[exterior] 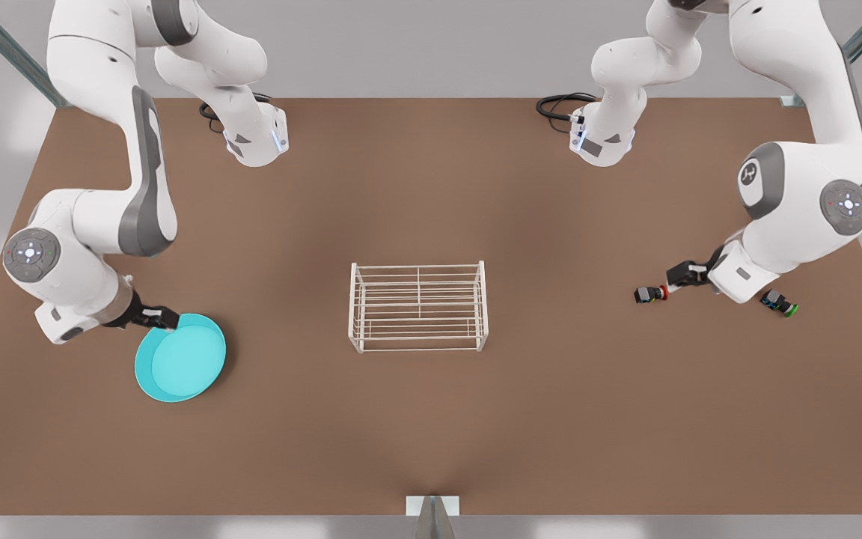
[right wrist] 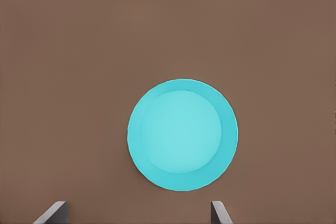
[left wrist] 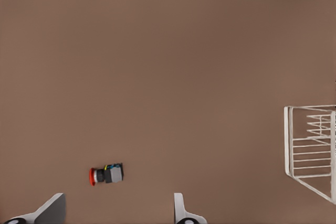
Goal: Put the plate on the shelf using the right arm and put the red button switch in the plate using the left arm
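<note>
Plate (right wrist: 182, 135) lies flat just beyond the spread right claw (right wrist: 137, 214); left claw (left wrist: 116, 213) spread beside switch (left wrist: 107, 174).

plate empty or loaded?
Empty: the plate lies bare on the table; the red button switch sits far off.
</note>
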Motion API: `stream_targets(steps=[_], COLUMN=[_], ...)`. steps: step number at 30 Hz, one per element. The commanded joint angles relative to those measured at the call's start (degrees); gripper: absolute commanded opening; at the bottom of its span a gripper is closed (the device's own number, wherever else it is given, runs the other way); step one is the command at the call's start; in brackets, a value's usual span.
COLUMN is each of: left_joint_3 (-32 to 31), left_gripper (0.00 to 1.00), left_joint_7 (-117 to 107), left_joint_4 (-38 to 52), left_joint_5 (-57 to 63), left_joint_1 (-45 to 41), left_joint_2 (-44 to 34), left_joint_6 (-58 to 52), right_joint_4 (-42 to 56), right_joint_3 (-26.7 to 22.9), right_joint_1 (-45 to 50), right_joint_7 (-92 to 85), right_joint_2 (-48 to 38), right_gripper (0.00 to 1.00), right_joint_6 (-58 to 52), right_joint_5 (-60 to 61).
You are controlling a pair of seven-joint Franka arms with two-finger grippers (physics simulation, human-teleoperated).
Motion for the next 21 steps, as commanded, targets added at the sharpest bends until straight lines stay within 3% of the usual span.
stream_targets(steps=[1, 3, 10, 12, 16, 18, 21], left_joint_3=[-0.03, -0.12, -0.03, -0.21, -0.21, -0.21, -0.12], left_gripper=[1.00, 1.00, 1.00, 1.00, 1.00, 1.00, 1.00], left_joint_7=[1.57, 1.83, 1.06, -7.73, -8.80, -8.80, -8.71], left_joint_4=[-0.05, 0.48, 0.74, 0.74, 0.48, 0.74, 1.45], left_joint_5=[-0.12, -0.12, 3.04, 3.13, 3.22, 7.69, 9.72], left_joint_1=[0.18, 0.00, -0.08, -5.70, -6.32, -6.41, -6.32], left_joint_2=[-0.06, 0.03, 1.09, 1.52, 1.53, 3.28, 3.37], left_joint_6=[4.43, 2.15, -2.42, -2.42, -2.60, -2.16, -2.77], right_joint_4=[0.62, 5.46, 5.46, 5.46, 6.60, 7.74, 10.03], right_joint_3=[-0.57, -0.66, -0.22, 0.04, -0.13, 0.40, 0.22], right_joint_1=[-1.43, -3.54, -9.25, -12.16, -12.42, -15.50, -17.08], right_joint_7=[5.51, -0.63, -7.32, -16.90, -26.74, -36.94, -44.85], right_joint_2=[-0.05, -0.14, 0.92, 3.37, 14.19, 18.23, 21.13], right_gripper=[1.00, 1.00, 1.00, 1.00, 1.00, 1.00, 1.00], right_joint_6=[1.17, -5.67, -8.04, -8.23, 3.10, 6.88, 8.47], right_joint_5=[-0.05, 2.06, 8.12, 9.00, 8.91, 15.86, 16.12])
